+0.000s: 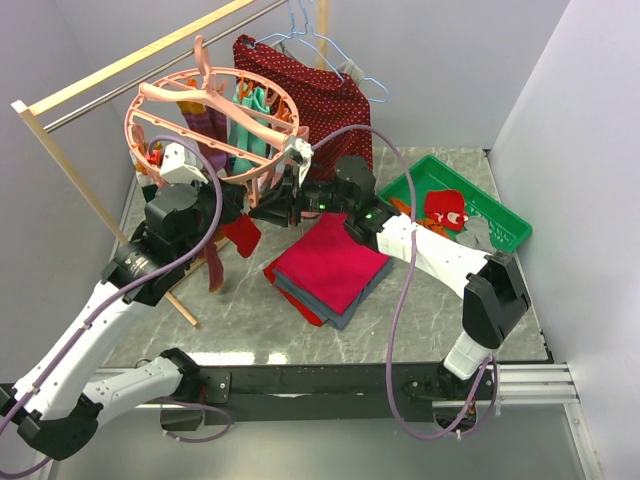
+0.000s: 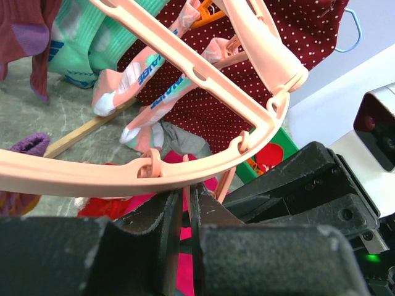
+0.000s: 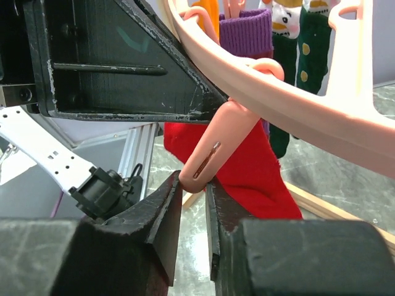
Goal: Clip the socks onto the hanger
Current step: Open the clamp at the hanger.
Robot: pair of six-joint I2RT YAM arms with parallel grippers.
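The round pink hanger point(image 1: 200, 105) hangs from a metal rod at the back left, with several socks clipped on it. My left gripper point(image 1: 240, 203) is under its near rim. In the left wrist view it point(image 2: 185, 200) is shut on a thin pink part hanging below the hanger's outer ring point(image 2: 203, 163). My right gripper point(image 3: 194, 185) is closed on the lower end of a pink clip point(image 3: 213, 151), right in front of a red sock point(image 3: 259, 166). That sock hangs below the rim point(image 1: 240, 235). Purple point(image 3: 247, 31) and dark green dotted point(image 3: 308, 43) socks hang behind it.
A folded red and grey cloth stack point(image 1: 330, 265) lies mid-table. A green basket point(image 1: 505, 218) at the right holds a red sock with white marks point(image 1: 447, 210). A dark red dotted garment point(image 1: 305, 85) and light-blue wire hangers point(image 1: 310, 40) hang at the back.
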